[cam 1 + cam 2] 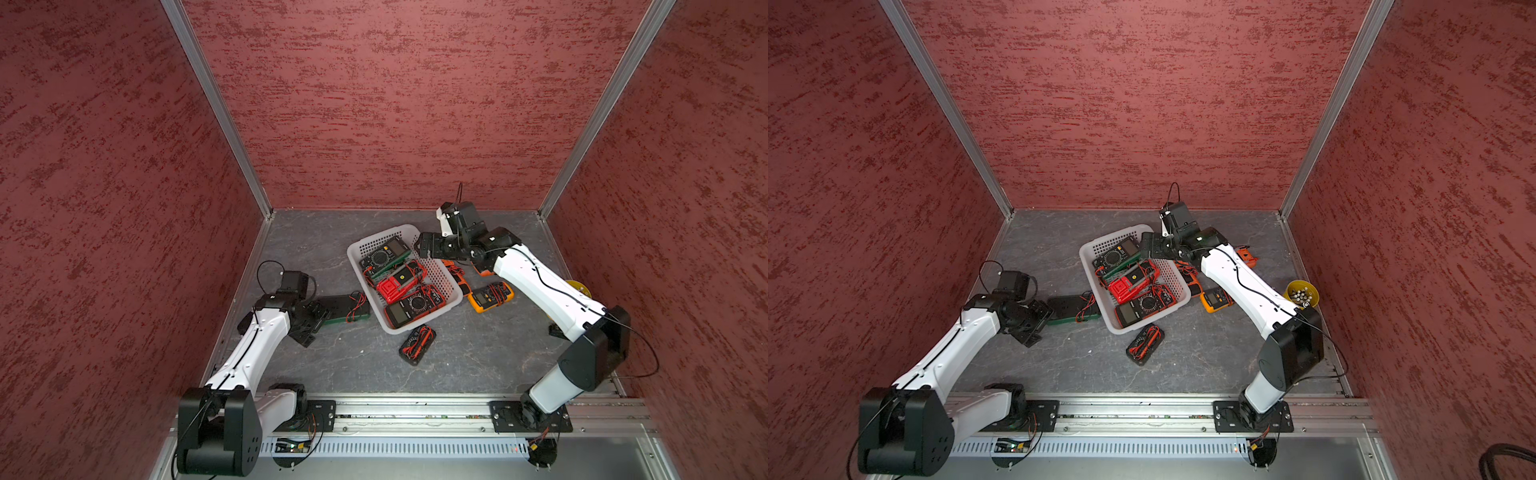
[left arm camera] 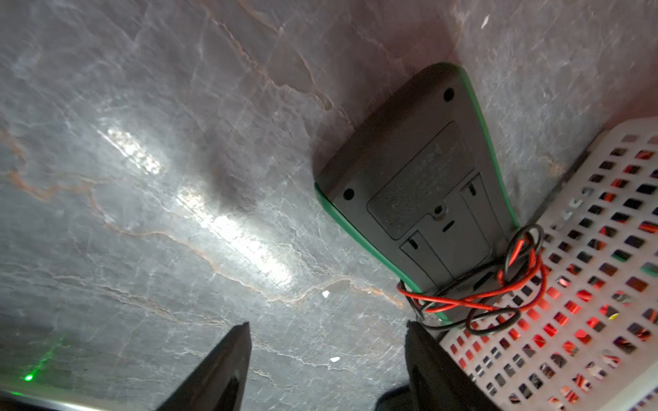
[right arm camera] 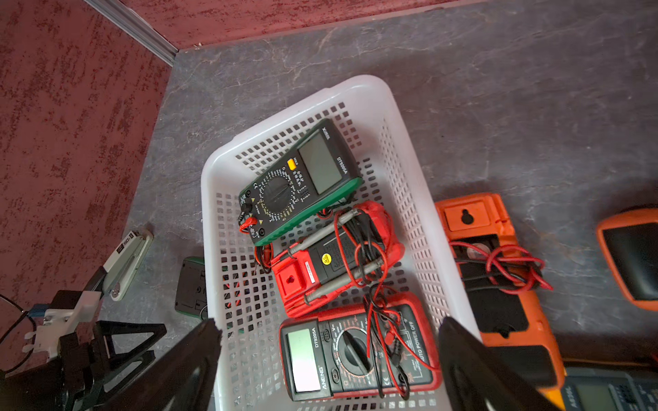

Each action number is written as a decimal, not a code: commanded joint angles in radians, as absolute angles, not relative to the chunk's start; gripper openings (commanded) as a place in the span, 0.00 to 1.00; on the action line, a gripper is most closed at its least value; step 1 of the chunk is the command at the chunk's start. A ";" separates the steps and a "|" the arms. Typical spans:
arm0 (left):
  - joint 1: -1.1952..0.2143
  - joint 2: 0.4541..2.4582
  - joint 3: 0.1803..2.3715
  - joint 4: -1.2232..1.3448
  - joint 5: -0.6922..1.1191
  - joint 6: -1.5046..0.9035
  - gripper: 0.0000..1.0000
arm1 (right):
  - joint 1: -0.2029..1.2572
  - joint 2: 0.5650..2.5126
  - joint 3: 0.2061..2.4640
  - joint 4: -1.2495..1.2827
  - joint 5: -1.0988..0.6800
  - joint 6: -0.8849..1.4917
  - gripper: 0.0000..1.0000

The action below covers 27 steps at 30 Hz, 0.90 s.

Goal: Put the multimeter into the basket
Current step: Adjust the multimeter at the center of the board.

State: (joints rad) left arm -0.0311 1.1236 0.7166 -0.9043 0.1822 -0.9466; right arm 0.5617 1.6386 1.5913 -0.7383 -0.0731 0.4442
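A green-edged multimeter (image 1: 340,309) (image 1: 1069,309) lies face down on the grey floor, its red and black leads bunched against the left side of the white perforated basket (image 1: 374,243) (image 1: 1113,241). My left gripper (image 1: 322,316) (image 2: 327,324) stands at the meter's (image 2: 420,178) free end. Its jaws are apart with only floor between them. My right gripper (image 1: 424,245) (image 3: 329,322) hangs open above the basket's (image 3: 210,199) far right corner, holding nothing. Inside the basket lie a green meter (image 3: 302,181), a red one (image 3: 338,256) face down and a red-black one (image 3: 356,352).
A small black meter (image 1: 417,338) lies just in front of the basket. Several orange meters (image 1: 490,296) (image 3: 498,270) lie to the basket's right, partly under my right arm. A yellow cup (image 1: 1301,294) stands by the right wall. Red walls close three sides.
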 commanded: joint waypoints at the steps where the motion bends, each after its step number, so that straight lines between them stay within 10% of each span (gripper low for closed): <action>1: -0.040 1.124 0.713 -0.918 0.179 -0.960 0.65 | 0.582 1.644 1.635 -0.759 -0.036 0.407 0.97; 27: 0.035 1.583 0.906 -0.706 0.159 -0.774 0.40 | 0.589 1.609 1.631 -0.798 0.049 0.445 0.99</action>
State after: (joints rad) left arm 0.0132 1.5272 0.8471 -0.7830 0.1814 -0.8356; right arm 0.5865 1.6413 1.6093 -0.7689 0.0101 0.4347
